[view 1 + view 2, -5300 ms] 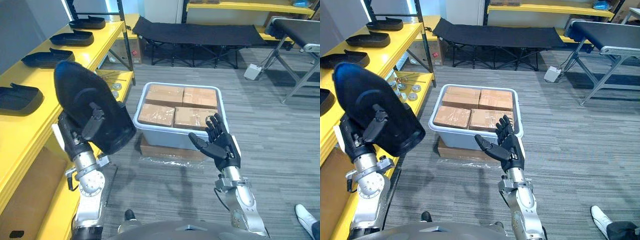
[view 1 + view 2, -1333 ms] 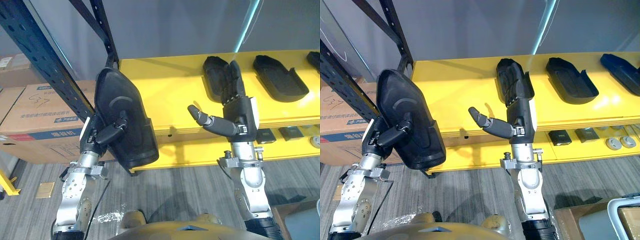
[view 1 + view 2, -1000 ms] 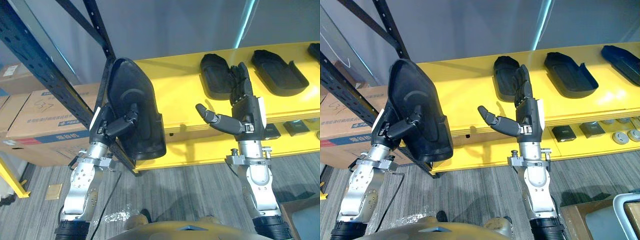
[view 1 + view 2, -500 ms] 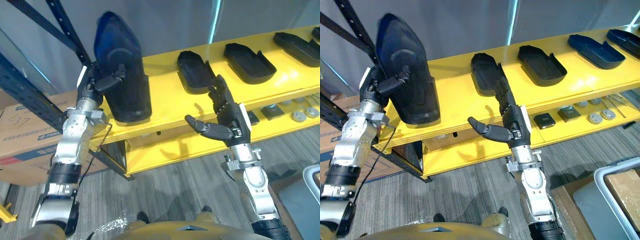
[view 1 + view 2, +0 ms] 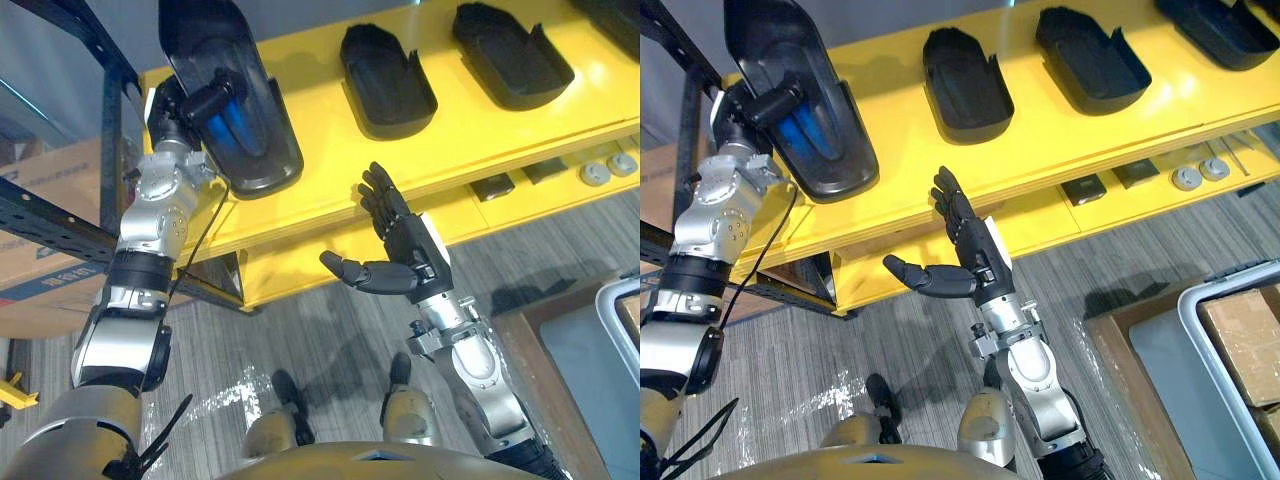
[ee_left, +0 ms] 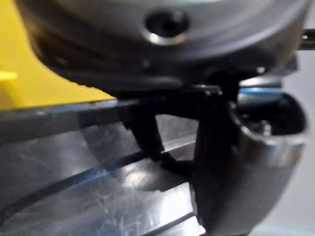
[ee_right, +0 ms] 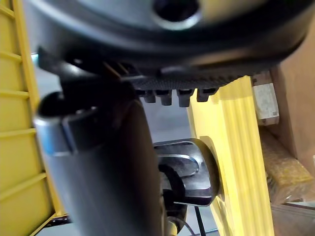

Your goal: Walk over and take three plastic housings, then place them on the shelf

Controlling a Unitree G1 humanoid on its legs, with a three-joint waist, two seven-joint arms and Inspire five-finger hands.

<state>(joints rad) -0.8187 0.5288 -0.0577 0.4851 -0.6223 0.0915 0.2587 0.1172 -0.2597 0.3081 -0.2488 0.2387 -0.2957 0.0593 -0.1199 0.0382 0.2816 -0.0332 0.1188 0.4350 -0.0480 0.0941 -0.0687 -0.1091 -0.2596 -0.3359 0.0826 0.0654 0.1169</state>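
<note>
Right hand: the right hand point(image 5: 412, 252) hung nearest, in front of the shelf edge, fingers spread and straight, holding nothing.
Tote: a grey tote point(image 5: 1238, 276) with cartons point(image 5: 1246, 340) stood on the floor to the robot's right, well apart from both hands.
Lower level: a dark square part point(image 5: 493, 187) and small discs point(image 5: 606, 164) lay on the lower level of the shelf, clear of the work.
Left hand: the left hand point(image 5: 172, 104) reached up to the shelf's left end, thumb curled across the hollow inside of the plastic housing point(image 5: 245, 145) and clamping it.
Task's thing: that housing was still held tilted over the yellow shelf point(image 5: 330, 150), its near end close to the front lip.
Step in hand: it looked like the set-down. It would be best to let the housing settle flat, slide it back from the lip if it overhung, then uncurl the thumb and lift the hand straight out so it was not dragged.
Neighbours: a second housing point(image 5: 386, 70) and a third housing point(image 5: 510, 45) sat further along the shelf, apart from the held one, so there was room.
In the way: the dark rack upright point(image 5: 115, 85) stood just beside the left forearm, with a cardboard box point(image 5: 40, 170) behind it. In my judgement the upright was the thing most likely to be clipped on withdrawal.
</note>
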